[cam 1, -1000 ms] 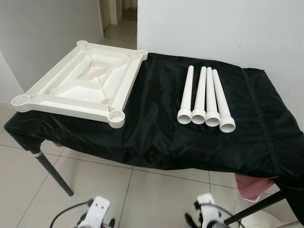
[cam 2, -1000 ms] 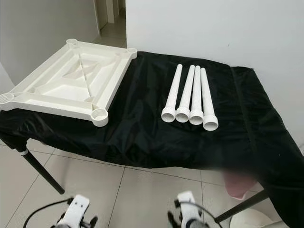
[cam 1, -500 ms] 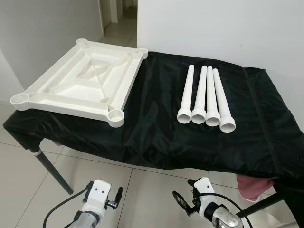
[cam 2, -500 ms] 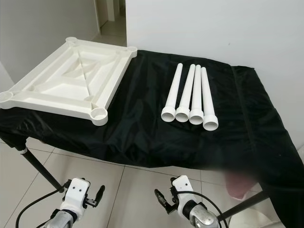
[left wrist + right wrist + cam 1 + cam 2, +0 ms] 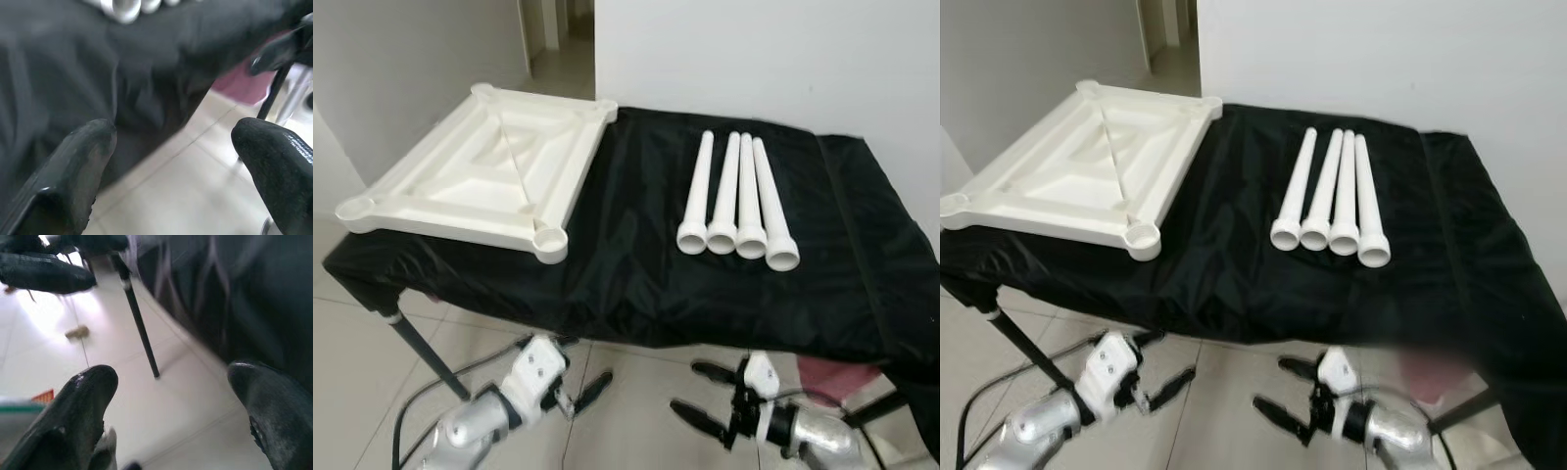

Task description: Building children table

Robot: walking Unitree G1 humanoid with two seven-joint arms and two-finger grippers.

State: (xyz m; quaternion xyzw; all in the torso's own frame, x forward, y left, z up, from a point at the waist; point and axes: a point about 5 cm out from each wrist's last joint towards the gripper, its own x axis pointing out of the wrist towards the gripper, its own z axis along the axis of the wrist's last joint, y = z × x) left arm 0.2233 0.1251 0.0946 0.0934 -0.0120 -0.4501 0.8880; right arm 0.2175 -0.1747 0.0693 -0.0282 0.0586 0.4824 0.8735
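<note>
The left gripper (image 5: 576,389) is in front of the near edge of the work table, about level with its top, with its two black fingers spread wide and nothing between them. The right gripper (image 5: 705,394) is there too, a little to the right, also wide open and empty. Both point in toward each other over the tiled floor (image 5: 352,372).

Up on the black cloth (image 5: 636,264) lies the white tabletop (image 5: 480,176), turned upside down, with round holes at its corners. It sits on the left side, and its near corner reaches the cloth's edge. Well apart from it, four white legs (image 5: 734,196) lie side by side, touching each other.

Here is what could go wrong. The grippers must pass over the table edge, and they could snag the hanging cloth and drag it. That might slide the tabletop off. The legs are round, so a bump could make them roll away. Picking one leg could also knock its neighbours.
</note>
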